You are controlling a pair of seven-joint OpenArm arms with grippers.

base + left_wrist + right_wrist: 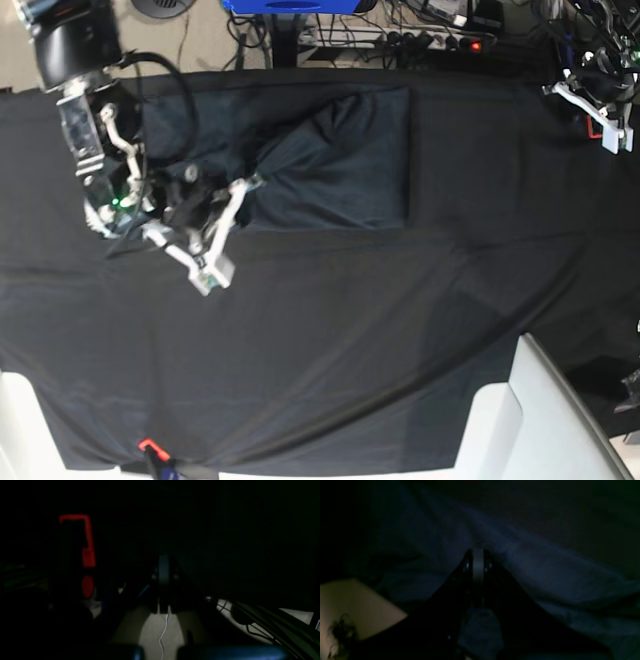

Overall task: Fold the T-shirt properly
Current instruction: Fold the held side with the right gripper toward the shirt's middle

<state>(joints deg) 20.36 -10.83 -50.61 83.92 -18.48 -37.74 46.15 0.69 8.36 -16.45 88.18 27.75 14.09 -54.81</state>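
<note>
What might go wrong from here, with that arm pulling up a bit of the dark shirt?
The right end effector pinches only a small peak of the T-shirt, so the thin knit could slip free. The black table covering is nearly the same shade and already wrinkled, so it might get snagged or dragged along. The left end effector sits far off at the table's corner, so one-sided pulling could bunch the shirt instead of folding it flat.

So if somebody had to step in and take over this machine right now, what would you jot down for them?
Right gripper: shut on the T-shirt, pinching its near-left edge and pulling up a ridge of cloth.
Left gripper: away at the far corner of the black table covering, touching nothing; shut.
Done: the shirt looks partly folded, a rough rectangle with one bunched side.
Left: finish this fold, flatten the bunching, release.
</note>
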